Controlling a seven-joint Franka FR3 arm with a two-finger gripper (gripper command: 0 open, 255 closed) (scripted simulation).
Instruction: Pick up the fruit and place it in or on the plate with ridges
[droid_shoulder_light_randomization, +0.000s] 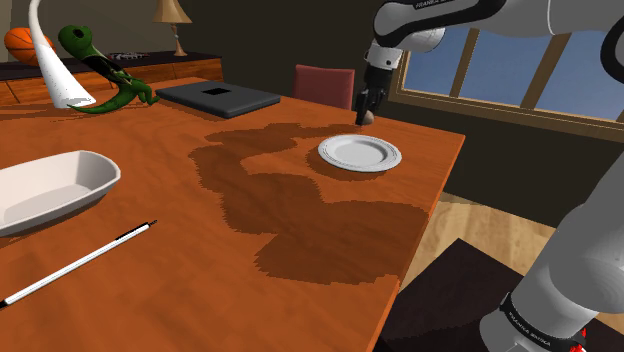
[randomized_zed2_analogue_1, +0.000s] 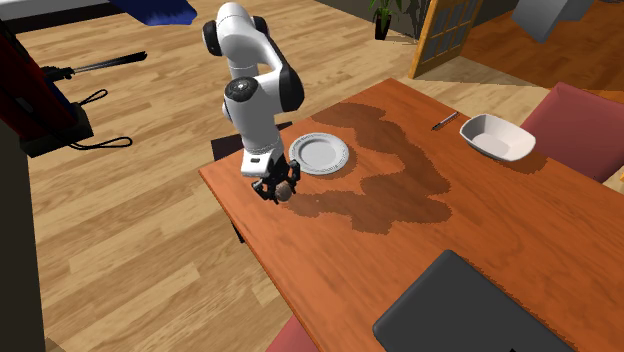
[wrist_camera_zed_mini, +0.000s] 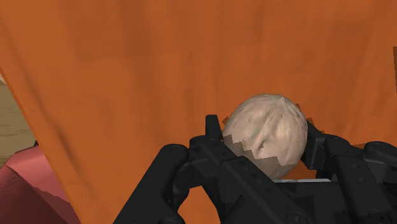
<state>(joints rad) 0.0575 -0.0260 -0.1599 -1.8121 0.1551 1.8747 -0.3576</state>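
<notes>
Pale beige, wrinkled round fruit (wrist_camera_zed_mini: 270, 124) pinched between both black fingers of the gripper (wrist_camera_zed_mini: 264, 132), over the orange desk (wrist_camera_zed_mini: 159, 76) near its edge. Close beside but apart from the fruit: ridged white plate (droid_shoulder_light_randomization: 332, 150), whole white face in sight. Well apart: white oblong bowl (droid_shoulder_light_randomization: 100, 175), inside plain white. Creased skin clear in the wrist view; in the shoulder view just a small grey lump. Hard to tell whether lifted or touching the desk. Dark laptop (randomized_zed2_analogue_1: 470, 310) cut off at the second exterior view's bottom edge.

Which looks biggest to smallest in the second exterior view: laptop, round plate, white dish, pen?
1. dark laptop, though it is nearest the camera
2. round plate and white dish, about alike
3. pen
</notes>
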